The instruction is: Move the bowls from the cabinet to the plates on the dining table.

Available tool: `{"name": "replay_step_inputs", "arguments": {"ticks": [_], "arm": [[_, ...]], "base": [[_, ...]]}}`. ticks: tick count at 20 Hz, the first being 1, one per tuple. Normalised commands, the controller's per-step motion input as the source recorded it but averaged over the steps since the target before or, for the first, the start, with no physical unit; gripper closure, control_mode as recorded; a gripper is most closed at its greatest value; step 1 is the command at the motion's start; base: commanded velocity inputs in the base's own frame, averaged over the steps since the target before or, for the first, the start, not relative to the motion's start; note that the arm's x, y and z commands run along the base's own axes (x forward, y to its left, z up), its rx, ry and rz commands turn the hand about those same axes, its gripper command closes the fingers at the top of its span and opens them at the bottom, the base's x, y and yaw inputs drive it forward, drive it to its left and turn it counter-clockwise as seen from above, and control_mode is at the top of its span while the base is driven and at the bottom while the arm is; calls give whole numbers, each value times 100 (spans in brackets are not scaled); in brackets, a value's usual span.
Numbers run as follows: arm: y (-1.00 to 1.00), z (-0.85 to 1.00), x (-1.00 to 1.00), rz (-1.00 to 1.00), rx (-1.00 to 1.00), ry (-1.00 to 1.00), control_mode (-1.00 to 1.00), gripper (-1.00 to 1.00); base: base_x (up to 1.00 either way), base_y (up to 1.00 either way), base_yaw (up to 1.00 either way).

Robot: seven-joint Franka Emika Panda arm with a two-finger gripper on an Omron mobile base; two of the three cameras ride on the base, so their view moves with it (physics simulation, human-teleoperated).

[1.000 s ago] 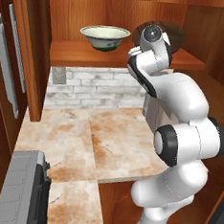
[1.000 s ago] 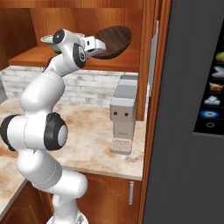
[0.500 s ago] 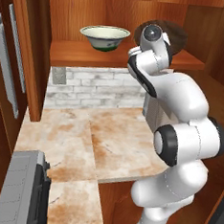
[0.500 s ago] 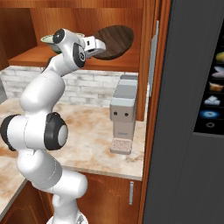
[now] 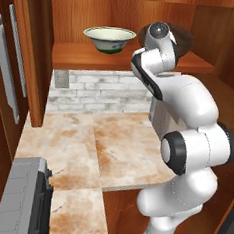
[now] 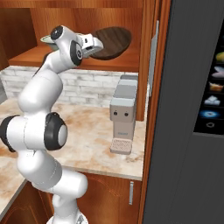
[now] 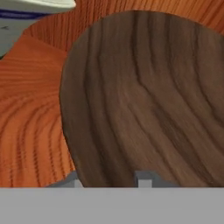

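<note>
The plain dark brown wooden bowl [image 6: 113, 40] is tipped up on the cabinet's wooden shelf [image 5: 84, 56], right in front of the hand [image 6: 97, 45]. The fingers are still spread; they haven't pinched in on the bowl's rim, so I'd say the grab isn't made yet. The cream bowl with the green band [image 5: 109, 38] sits further along the shelf, well off to the hand's side.

Two bowls sit on the one shelf [image 5: 84, 56] of the cabinet [image 5: 123, 14]: one cream bowl [image 5: 109, 38] with a green band to the left, one dark brown bowl [image 6: 111, 42] to the right. One worktop [image 5: 91, 142] lies below, with one grey machine [image 6: 123, 114] standing at its right. One robot arm [image 6: 41, 131] is present, with one tool [image 6: 97, 45].
</note>
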Motion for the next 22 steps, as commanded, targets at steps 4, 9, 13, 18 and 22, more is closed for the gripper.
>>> {"name": "replay_step_inputs", "arguments": {"ticks": [4,9,13,18,22], "arm": [[22,-2,-39,7,-7,1,-100,100],[8,0,-62,2,-4,0,-100,100],[3,0,-69,2,-2,0,-100,100],[4,0,-68,3,0,0,-100,100],[1,4,-62,3,0,-4,-100,100]], "base": [[0,0,0],[0,0,0],[0,0,0],[0,0,0],[0,0,0]]}}
